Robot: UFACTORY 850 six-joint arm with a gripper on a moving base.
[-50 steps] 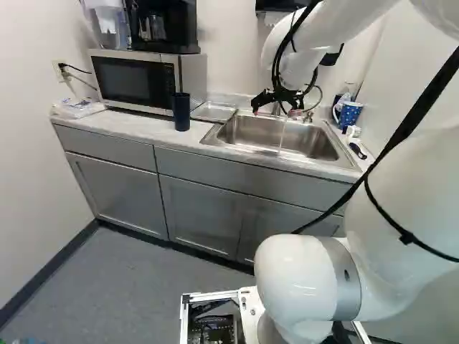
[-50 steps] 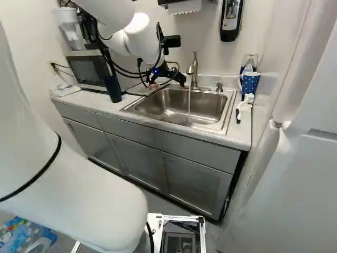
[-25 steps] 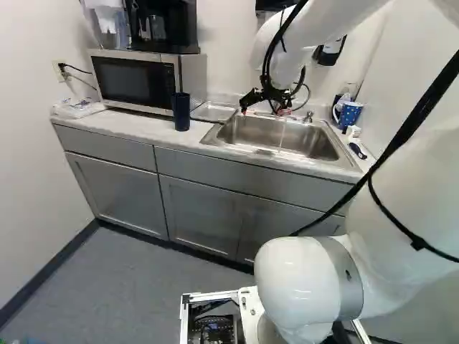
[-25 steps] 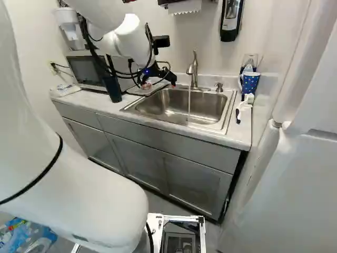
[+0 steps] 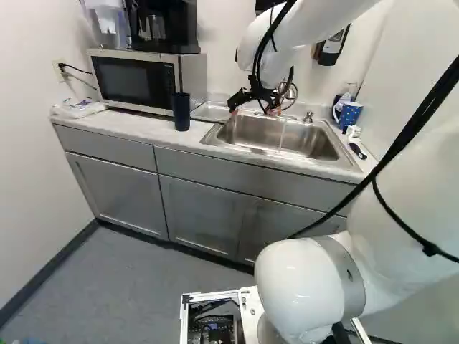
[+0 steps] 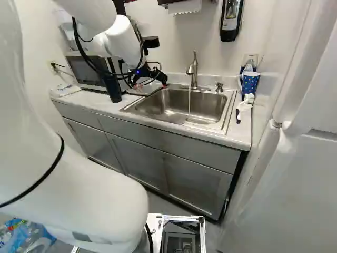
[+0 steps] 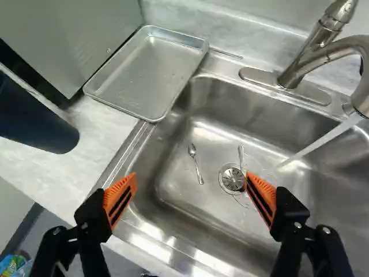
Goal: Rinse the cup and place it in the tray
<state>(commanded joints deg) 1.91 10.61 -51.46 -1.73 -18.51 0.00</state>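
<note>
Over the left end of the sink (image 5: 313, 145), my gripper (image 5: 254, 110) hangs high with both fingers spread. In the wrist view the gripper (image 7: 190, 186) holds nothing between its orange pads. The dark blue cup (image 5: 181, 112) stands upright on the counter left of the sink; the wrist view shows the cup (image 7: 43, 118) beyond and to one side of the gripper. A shallow metal tray (image 7: 151, 72) lies between microwave and sink, its surface bare. Water runs from the faucet (image 6: 194, 68) into the basin.
Two small spoons (image 7: 196, 163) lie in the basin near the drain. Microwave (image 5: 136, 80) stands behind the cup. A blue dotted mug (image 6: 249, 83) and a white-bristled brush (image 6: 244, 105) are right of the sink. A soap dispenser (image 6: 231, 21) hangs on the wall.
My arm has swung left, carrying the spread gripper from above the sink's middle toward its tray side. The base, cup and tray have stayed put.
</note>
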